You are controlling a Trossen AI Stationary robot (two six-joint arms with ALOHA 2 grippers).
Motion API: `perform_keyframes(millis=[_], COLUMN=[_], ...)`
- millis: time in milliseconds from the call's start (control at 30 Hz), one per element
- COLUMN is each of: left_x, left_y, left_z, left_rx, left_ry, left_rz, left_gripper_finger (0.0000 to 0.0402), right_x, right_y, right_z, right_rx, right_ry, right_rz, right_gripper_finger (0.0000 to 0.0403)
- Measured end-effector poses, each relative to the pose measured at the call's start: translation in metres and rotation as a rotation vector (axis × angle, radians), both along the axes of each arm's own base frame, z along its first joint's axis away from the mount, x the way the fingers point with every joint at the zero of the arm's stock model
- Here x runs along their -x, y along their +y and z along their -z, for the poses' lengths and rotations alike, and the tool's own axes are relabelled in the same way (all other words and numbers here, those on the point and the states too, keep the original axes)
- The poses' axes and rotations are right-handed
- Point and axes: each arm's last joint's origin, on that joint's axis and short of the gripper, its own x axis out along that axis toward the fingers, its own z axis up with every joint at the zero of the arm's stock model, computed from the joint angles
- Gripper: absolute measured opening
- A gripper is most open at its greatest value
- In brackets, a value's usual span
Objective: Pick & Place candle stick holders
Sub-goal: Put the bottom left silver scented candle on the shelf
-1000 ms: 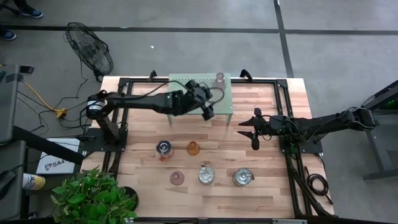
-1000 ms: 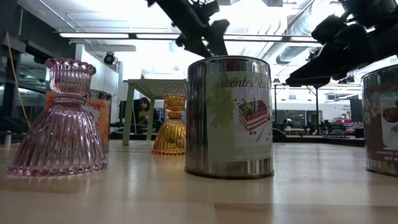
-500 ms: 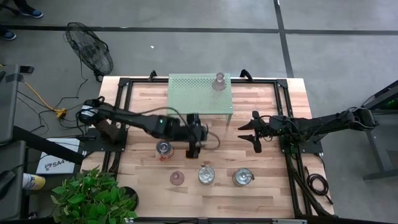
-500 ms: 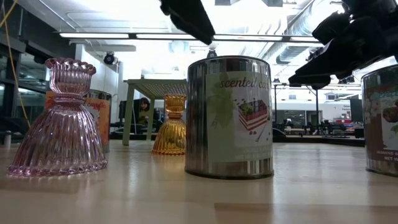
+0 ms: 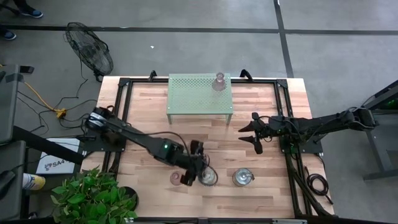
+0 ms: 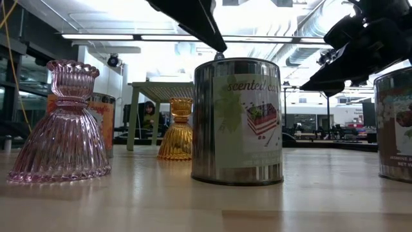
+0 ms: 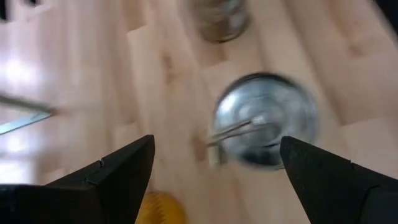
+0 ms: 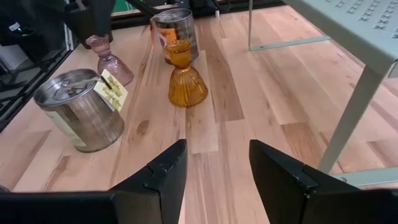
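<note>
A pale wooden table (image 5: 261, 106) stands on a grey floor, with a fan (image 5: 90, 53) and a green plant (image 5: 93, 196) beside it.

The left end effector (image 5: 198, 169) hangs low over the front of the table with its fingers spread wide and nothing between them. In the left wrist view a silvery jar holder (image 7: 264, 121) lies below the gap, blurred, and it seems that a tag rests on its lid. In the high view this jar (image 5: 207, 176) is just beside the end effector, and a pink bell-shaped holder (image 5: 177, 178) stands near on the other side. The amber holder (image 8: 185, 78) shows in the right wrist view near another jar (image 8: 81, 109). A third jar (image 5: 242, 178) stands farther toward the right arm.

The right end effector (image 5: 254, 132) hovers well apart, in front of the green perforated shelf (image 5: 199, 93), its fingers open and empty. On the back corner of this shelf stands one more pale holder (image 5: 219, 81).
</note>
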Motion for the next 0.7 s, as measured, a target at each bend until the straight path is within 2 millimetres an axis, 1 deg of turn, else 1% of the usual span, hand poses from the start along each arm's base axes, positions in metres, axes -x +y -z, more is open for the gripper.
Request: perform_keyframes(millis=[200,367,433,500,600,700], left_x=[0.002,0.003,-0.001,-0.001,-0.007,-0.005], left_y=[-0.015,-0.023,-0.026,-0.03,-0.035,-0.039], left_z=[0.007,0.013,0.015,0.018,0.022,0.029], left_rx=[0.019,0.014,0.025,0.027,0.018,-0.021], left_ry=[0.016,0.028,0.012,0.019,-0.02,0.007], left_rz=[0.056,0.077,0.087,0.106,0.14,0.176], left_gripper_finger=[0.0336,0.0304,0.029,0.0279,0.027,0.0267], right_x=[0.0,0.0,0.0,0.001,0.001,0.002], right_y=[0.0,0.0,0.0,0.0,0.0,0.0], right_z=[0.0,0.001,0.001,0.002,0.003,0.004], right_rx=[0.0,0.0,0.0,0.0,0.0,0.0], right_ry=[0.004,0.008,0.011,0.016,0.037,0.049], right_rz=[0.0,0.0,0.0,0.0,-0.001,-0.002], right_gripper_finger=[0.0167,0.0167,0.0167,0.0167,0.0167,0.0167])
